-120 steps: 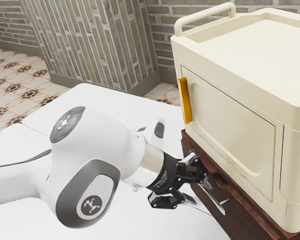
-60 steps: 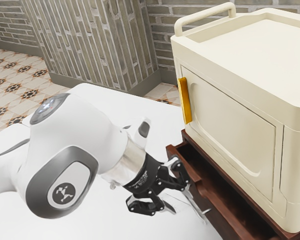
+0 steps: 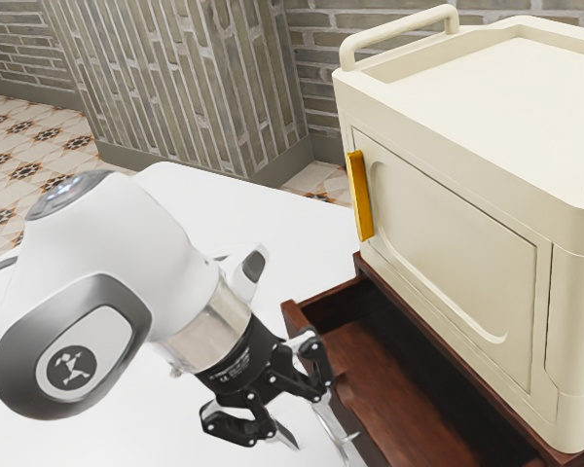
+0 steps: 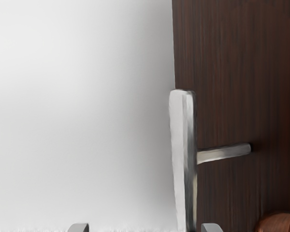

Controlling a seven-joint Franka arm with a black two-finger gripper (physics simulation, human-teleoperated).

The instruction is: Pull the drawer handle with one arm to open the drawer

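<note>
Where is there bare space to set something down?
The white table is bare between the arm and the brick pillar. The cream cabinet's top is bare within its raised rim. The open drawer's visible floor looks empty. It's crowded around the gripper and drawer handle.

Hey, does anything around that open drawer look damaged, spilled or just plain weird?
Nothing looks spilled or damaged. The drawer stands open, as the task wants, and the cream cabinet above sits upright. Only mildly odd: my gripper is open around the handle, not clamped on it.
</note>
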